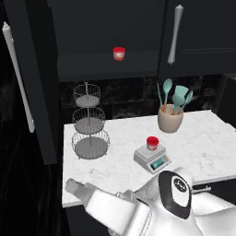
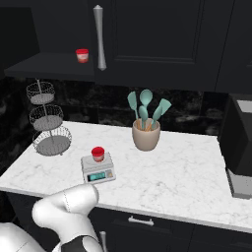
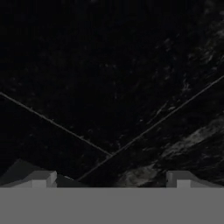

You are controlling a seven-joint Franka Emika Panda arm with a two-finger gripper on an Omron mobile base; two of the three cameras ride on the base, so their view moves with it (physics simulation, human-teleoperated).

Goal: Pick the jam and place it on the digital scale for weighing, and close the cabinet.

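The jam [image 1: 152, 142] [image 2: 98, 154], a small jar with a red lid, stands on the platform of the light-grey digital scale [image 1: 153, 160] [image 2: 98, 170] on the marble counter. A like jar [image 1: 119, 53] [image 2: 82, 55] sits on the shelf of the black cabinet [image 1: 106, 27] [image 2: 49, 66]. The cabinet's left door [image 1: 34, 78] is swung open, its bar handle [image 1: 17, 78] toward me. My gripper [image 3: 111, 179] is open with nothing between its fingertips [image 3: 43, 178], facing a dark marbled surface. The arm is folded low in front of the counter.
A three-tier wire basket stand [image 1: 90, 124] [image 2: 48, 120] is at the counter's left. A beige crock of teal utensils [image 1: 170, 117] [image 2: 146, 134] stands behind the scale. The neighbouring cabinet door carries a silver handle [image 1: 175, 34] [image 2: 100, 37]. A dark appliance [image 2: 241, 142] sits at the far right.
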